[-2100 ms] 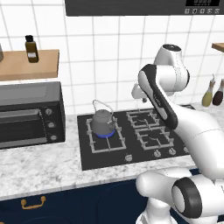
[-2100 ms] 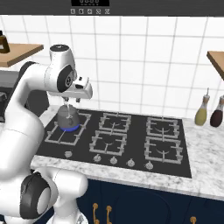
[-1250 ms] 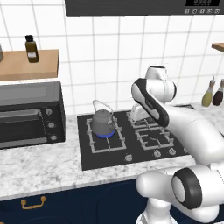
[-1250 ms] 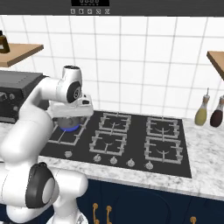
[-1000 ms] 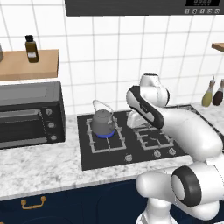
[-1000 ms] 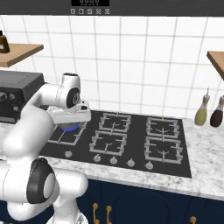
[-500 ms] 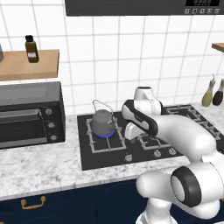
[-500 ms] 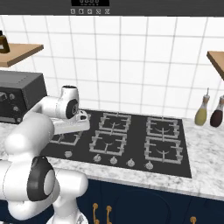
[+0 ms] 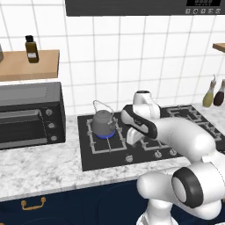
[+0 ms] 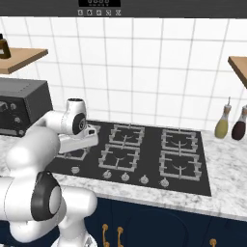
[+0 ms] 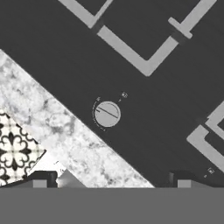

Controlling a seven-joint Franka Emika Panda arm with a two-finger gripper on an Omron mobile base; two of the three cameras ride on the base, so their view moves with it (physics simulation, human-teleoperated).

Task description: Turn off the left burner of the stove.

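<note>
I log: grey metal kettle on the leftmost square light grey wire grate burner, blue flame beneath, contents hidden; flat black rectangular cooktop on marble counter; small round silver knob under my two-finger gripper, tips spread apart, holding nothing.

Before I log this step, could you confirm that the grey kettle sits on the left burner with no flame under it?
Not quite: the kettle does sit on the left burner, but a blue flame is lit beneath it, as the left base view shows. The burner is not yet off.
</note>
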